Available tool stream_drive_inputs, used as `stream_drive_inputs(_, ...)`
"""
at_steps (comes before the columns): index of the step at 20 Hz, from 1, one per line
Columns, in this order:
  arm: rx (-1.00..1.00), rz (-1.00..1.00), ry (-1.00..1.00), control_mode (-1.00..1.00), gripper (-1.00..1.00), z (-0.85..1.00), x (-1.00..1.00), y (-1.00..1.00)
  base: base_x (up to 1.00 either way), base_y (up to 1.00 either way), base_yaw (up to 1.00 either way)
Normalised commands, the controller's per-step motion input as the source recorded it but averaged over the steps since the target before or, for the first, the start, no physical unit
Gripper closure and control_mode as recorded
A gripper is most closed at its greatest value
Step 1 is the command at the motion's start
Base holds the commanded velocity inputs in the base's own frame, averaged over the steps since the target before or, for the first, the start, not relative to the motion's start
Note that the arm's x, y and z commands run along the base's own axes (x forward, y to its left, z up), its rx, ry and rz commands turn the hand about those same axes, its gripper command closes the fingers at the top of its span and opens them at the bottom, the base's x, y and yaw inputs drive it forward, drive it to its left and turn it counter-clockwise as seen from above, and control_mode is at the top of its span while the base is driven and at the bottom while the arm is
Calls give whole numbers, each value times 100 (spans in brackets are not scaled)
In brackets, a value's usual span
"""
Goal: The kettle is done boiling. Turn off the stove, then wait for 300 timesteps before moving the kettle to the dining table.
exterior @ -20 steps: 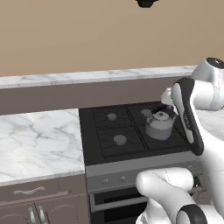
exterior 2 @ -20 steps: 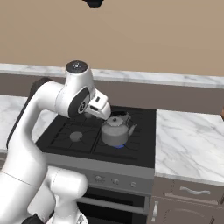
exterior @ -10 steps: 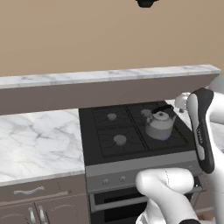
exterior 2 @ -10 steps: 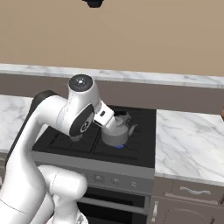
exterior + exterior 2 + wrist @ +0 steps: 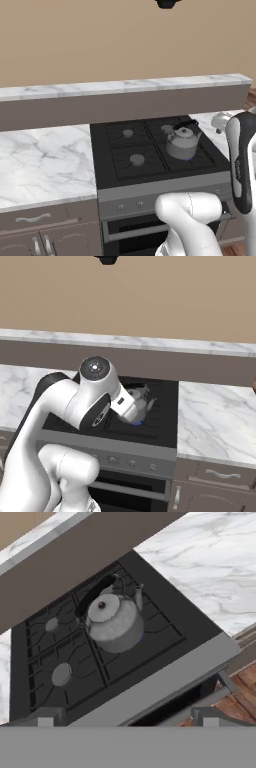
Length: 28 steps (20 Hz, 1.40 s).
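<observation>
The grey kettle with its black arched handle stands on the front right burner of the black stove. A blue flame shows under it. From the right base view my arm covers part of the kettle and of the stove. In the hand view the kettle sits upright on the stove, up and ahead of my gripper. The gripper is open and holds nothing, hovering over the stove's front edge, apart from the kettle. The dining table is out of view.
Marble counter flanks the cooktop on the left and the right. A raised marble ledge runs behind the stove. Small knobs line the grey front panel. Wooden floor shows in front of the oven.
My arm has swung right and down, pulling the hand back from beside the kettle toward the stove's front edge. The kettle has not moved and the gripper stays open.
</observation>
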Motion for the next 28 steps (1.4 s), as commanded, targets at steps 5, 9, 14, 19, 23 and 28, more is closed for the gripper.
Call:
stream_drive_inputs(5, 0, -5, -4, -100, -100, -13, -23, -12, 0, 0, 0)
stream_drive_inputs(9, 0, -3, -5, -100, -100, -25, -21, -14, 0, 0, 0)
stream_drive_inputs(14, 0, 0, -11, -100, -100, -49, -15, -26, 0, 0, 0)
stream_drive_inputs(19, 0, 0, -5, -100, -100, -54, -12, -28, 0, 0, 0)
stream_drive_inputs(23, 0, 0, -4, -100, -100, -43, -21, -28, 0, 0, 0)
stream_drive_inputs(28, 0, 0, -1, -100, -100, -36, -26, -21, 0, 0, 0)
